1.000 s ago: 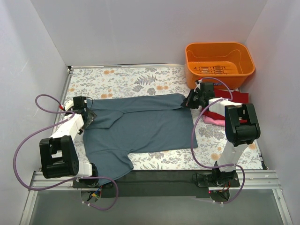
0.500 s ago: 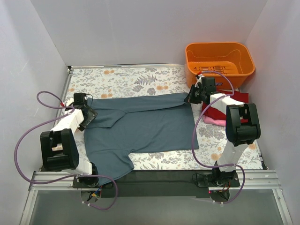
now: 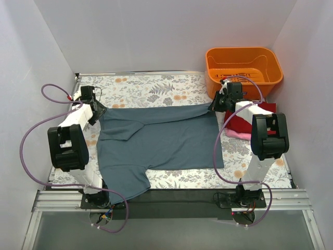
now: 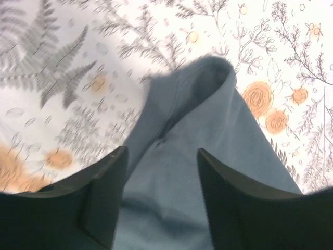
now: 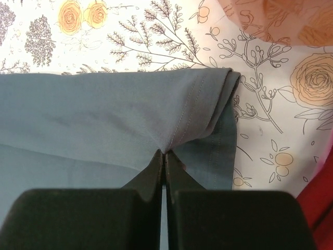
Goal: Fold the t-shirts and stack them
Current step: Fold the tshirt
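The slate blue-grey t-shirt (image 3: 161, 140) lies spread flat on the floral table, with one sleeve folded in at the left. My right gripper (image 3: 214, 104) is shut on its far right corner; the right wrist view shows the gripper (image 5: 165, 152) pinching the bunched hem of the shirt (image 5: 104, 114). My left gripper (image 3: 99, 110) is at the shirt's far left corner, open, with its fingers astride a raised fold of the shirt (image 4: 208, 156); in the left wrist view the gripper (image 4: 161, 156) has a wide gap. The dark red t-shirt (image 3: 251, 115) lies folded on the pink one (image 3: 237, 134) at the right.
An orange plastic basket (image 3: 243, 65) stands at the far right corner, just behind my right gripper. The floral table (image 3: 145, 88) shows bare beyond the shirt's far edge. White walls close in on the left, back and right.
Both grippers have moved toward the far side of the table, and the blue-grey shirt's far edge has been drawn out with them, lying flatter and straighter.
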